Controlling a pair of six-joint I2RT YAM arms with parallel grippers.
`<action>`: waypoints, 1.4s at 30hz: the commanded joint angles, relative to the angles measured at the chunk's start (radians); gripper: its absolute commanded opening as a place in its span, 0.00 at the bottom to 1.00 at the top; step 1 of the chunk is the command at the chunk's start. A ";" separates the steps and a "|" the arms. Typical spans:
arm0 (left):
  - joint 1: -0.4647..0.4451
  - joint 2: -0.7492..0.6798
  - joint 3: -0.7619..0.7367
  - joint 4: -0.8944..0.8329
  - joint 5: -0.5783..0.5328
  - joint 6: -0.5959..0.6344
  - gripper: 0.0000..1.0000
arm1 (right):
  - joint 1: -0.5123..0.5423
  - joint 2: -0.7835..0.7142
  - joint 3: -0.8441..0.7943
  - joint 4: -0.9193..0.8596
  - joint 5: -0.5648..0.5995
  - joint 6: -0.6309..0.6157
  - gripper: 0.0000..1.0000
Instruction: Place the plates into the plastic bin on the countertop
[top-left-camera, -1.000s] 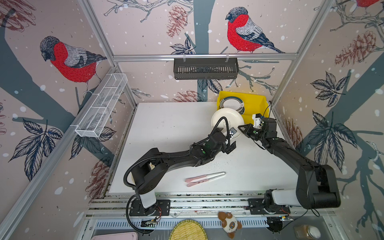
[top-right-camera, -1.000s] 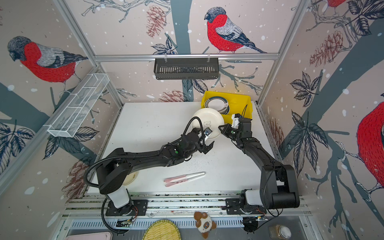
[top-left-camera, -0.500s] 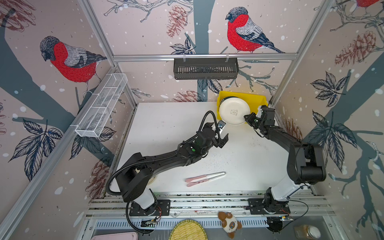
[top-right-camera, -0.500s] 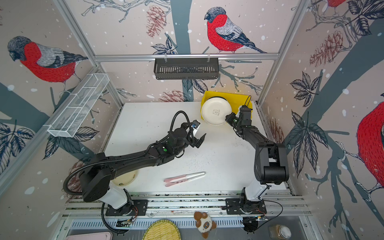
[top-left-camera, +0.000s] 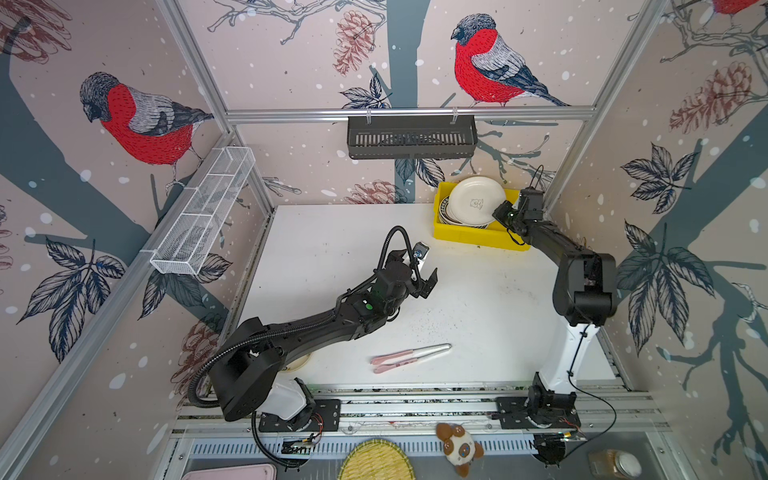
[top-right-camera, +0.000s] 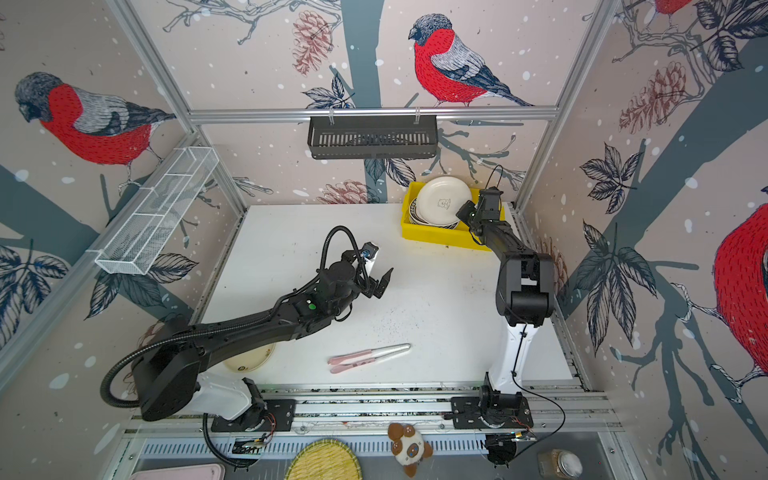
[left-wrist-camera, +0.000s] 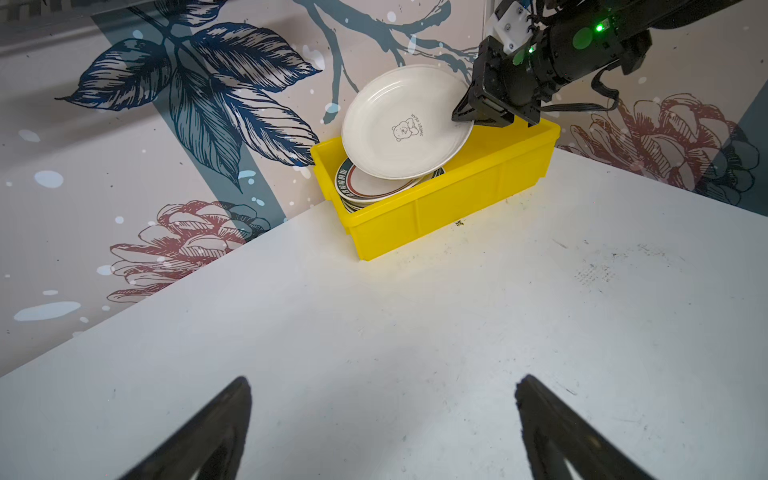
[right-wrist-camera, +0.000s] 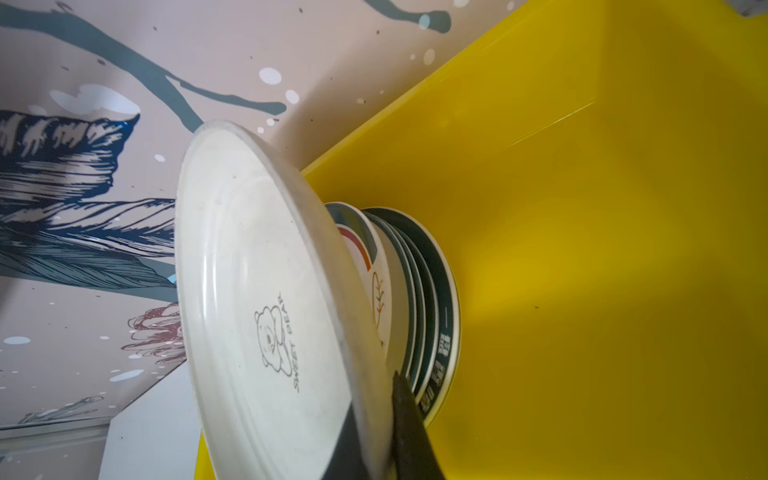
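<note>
Now | right gripper (left-wrist-camera: 465, 115) pinches 1 cream plate (left-wrist-camera: 399, 124) | print: SWEET BEAR

I see a black slotted basket (top-left-camera: 411, 137) hanging at the back and a white wire shelf (top-left-camera: 203, 212) up on the left side. A pink-handled utensil pair (top-left-camera: 409, 356) lies flat near the front. Beyond the front rails (top-left-camera: 415, 405): woven yellow mat (top-left-camera: 376, 461), plush toy (top-left-camera: 459, 449), jar (top-left-camera: 615, 463), pink tray (top-left-camera: 232, 473) edge.

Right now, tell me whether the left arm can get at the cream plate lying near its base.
Probably not without folding back. The cream plate lies partly under the left arm's own link, close to its base, while the open left gripper hangs out over the countertop. Nothing else covers it.
</note>
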 joint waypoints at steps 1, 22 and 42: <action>0.013 -0.019 -0.013 0.047 -0.022 -0.012 0.98 | 0.028 0.048 0.086 -0.083 0.072 -0.052 0.00; 0.061 -0.053 -0.005 -0.029 -0.043 -0.078 0.98 | 0.136 0.032 0.202 -0.253 0.308 -0.210 1.00; 0.338 -0.358 -0.080 -0.887 -0.038 -0.855 0.98 | 0.306 -0.761 -0.591 0.034 0.377 -0.225 1.00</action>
